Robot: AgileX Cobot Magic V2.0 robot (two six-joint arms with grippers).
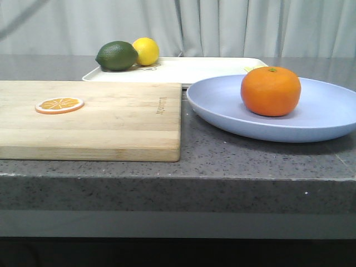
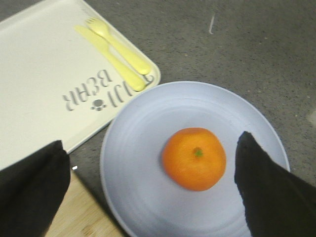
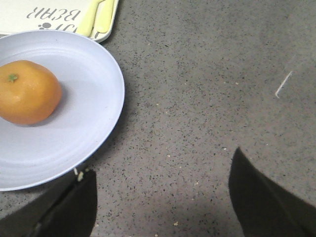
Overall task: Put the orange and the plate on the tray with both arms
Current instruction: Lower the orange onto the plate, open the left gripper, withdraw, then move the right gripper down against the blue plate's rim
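Note:
The orange (image 1: 271,91) sits on the pale lavender-blue plate (image 1: 222,105) at the right of the grey counter. The cream-white tray (image 1: 200,69) lies behind the plate. In the left wrist view my left gripper (image 2: 153,185) is open above the plate (image 2: 143,197), its jaws wide apart on either side of the orange (image 2: 194,158); the tray (image 2: 39,64) is beside the plate. In the right wrist view my right gripper (image 3: 160,190) is open over bare counter, beside the rim of the plate (image 3: 94,113) that holds the orange (image 3: 27,92). Neither gripper shows in the front view.
A wooden cutting board (image 1: 111,119) with an orange slice (image 1: 59,104) lies at the left. A dark green fruit (image 1: 117,55) and a yellow lemon (image 1: 146,51) sit on the tray's far left. A yellow fork and knife (image 2: 116,57) lie on the tray. The counter's front edge (image 1: 178,178) is near.

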